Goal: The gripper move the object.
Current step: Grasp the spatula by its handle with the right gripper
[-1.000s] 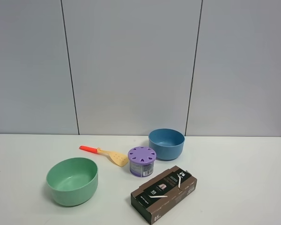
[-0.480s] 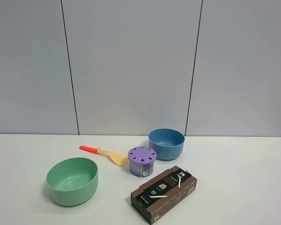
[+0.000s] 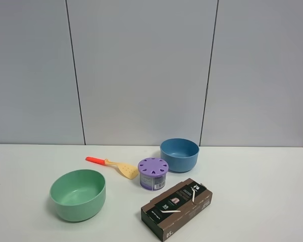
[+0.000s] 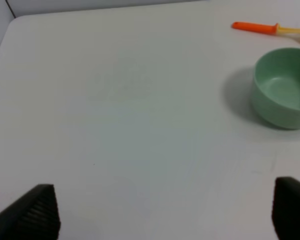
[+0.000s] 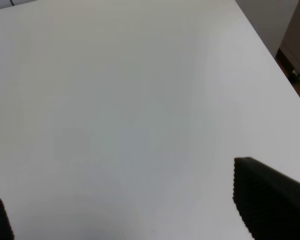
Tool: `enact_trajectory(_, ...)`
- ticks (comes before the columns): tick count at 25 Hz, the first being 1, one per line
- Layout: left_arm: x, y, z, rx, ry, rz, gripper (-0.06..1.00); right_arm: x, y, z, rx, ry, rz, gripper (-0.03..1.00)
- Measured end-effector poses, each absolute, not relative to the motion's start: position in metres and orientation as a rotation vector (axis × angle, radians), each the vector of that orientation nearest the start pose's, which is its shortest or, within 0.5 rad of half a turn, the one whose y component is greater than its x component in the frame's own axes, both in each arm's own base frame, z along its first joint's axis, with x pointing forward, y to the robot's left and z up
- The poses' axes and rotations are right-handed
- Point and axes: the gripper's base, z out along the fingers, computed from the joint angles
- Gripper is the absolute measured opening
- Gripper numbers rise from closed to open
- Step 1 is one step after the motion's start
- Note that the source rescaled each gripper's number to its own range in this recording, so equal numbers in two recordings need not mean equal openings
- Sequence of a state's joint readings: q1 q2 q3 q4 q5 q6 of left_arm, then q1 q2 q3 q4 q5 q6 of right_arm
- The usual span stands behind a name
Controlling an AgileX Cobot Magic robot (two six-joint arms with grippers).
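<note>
The toy spatula [image 3: 113,165], with a pale yellow perforated blade and a red-orange handle, lies flat on the white table behind the green bowl [image 3: 78,194]. Its handle also shows in the left wrist view [image 4: 255,28], beyond the green bowl [image 4: 282,87]. Neither arm shows in the exterior view. My left gripper [image 4: 165,212] is open over bare table, well away from the spatula; only its black fingertips [image 4: 37,212] show. My right gripper [image 5: 122,207] is open over bare table, with only its fingertips [image 5: 267,200] in view.
A purple-lidded round container [image 3: 153,173] stands right of the spatula's blade. A blue bowl [image 3: 179,154] sits behind it. A dark brown box [image 3: 177,207] lies at the front. The table's edge [image 5: 270,47] shows in the right wrist view.
</note>
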State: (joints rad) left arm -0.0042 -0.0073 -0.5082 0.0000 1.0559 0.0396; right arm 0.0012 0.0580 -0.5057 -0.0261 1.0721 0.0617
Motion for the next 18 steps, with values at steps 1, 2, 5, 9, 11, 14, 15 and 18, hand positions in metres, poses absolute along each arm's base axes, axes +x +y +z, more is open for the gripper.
enact_trajectory(1,-0.0068,0.0,0.2799,0.044,2.024,0.022,1.0,0.003,-0.0021,0.278,0.064,2.107,0.006,1.0)
enact_trajectory(2,-0.0068,0.0,0.2799,0.044,2.024,0.022,1.0,0.003,-0.0021,0.278,0.064,2.107,0.006,1.0)
enact_trajectory(5,-0.0068,0.0,0.2799,0.044,2.024,0.022,1.0,0.003,-0.0021,0.278,0.064,2.107,0.006,1.0)
enact_trajectory(9,-0.0068,0.0,0.2799,0.044,2.024,0.022,1.0,0.003,-0.0021,0.278,0.064,2.107,0.006,1.0)
enact_trajectory(11,-0.0068,0.0,0.2799,0.044,2.024,0.022,1.0,0.003,-0.002,0.278,0.064,2.107,0.007,1.0)
enact_trajectory(14,-0.0068,0.0,0.2799,0.044,2.024,0.022,1.0,0.003,-0.0019,0.278,0.064,2.107,0.008,1.0)
enact_trajectory(15,-0.0068,0.0,0.2799,0.044,2.024,0.022,1.0,0.003,-0.0016,0.278,0.059,2.107,0.01,1.0)
enact_trajectory(18,-0.0068,0.0,0.2799,0.044,2.024,0.022,1.0,0.003,0.0023,0.2781,0.005,2.107,0.04,1.0)
